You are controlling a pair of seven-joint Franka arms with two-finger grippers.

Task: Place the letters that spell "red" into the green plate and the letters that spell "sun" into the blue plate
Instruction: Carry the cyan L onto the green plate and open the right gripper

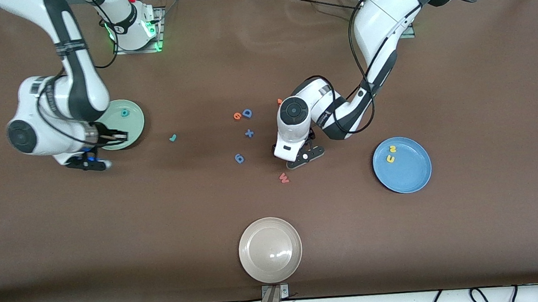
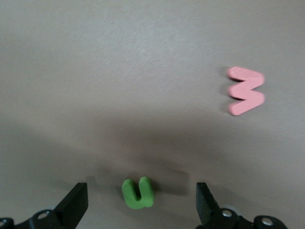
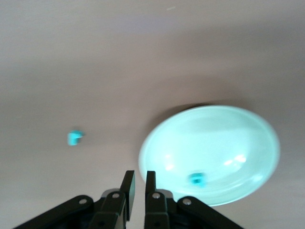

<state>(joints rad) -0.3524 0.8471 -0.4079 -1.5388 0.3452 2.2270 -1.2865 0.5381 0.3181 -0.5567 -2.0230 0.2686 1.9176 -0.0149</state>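
The left tool was low over the brown counter near its middle, fingers spread wide and released, with the small green foam "n" lying on the counter between them, untouched by either finger. A little apart from it lay a pink foam "w", nearer the front camera than the tool.

The right tool was clenched on nothing, its fingers almost together, up in the air at the edge of the round pale mint-green plate toward the right arm's end of the counter. In that plate sat the teal foam "d". The teal hook-shaped "r" was on the bare counter between the green plate and the middle cluster. In that cluster, the orange foam "e" lay just beside a larger blue capital "D", with a blue plus sign and a blue "6" nearer the camera.

The round medium-blue plate, toward the left arm's end, held the yellow "s" and the yellow "u". A beige plate was at the counter's near edge.
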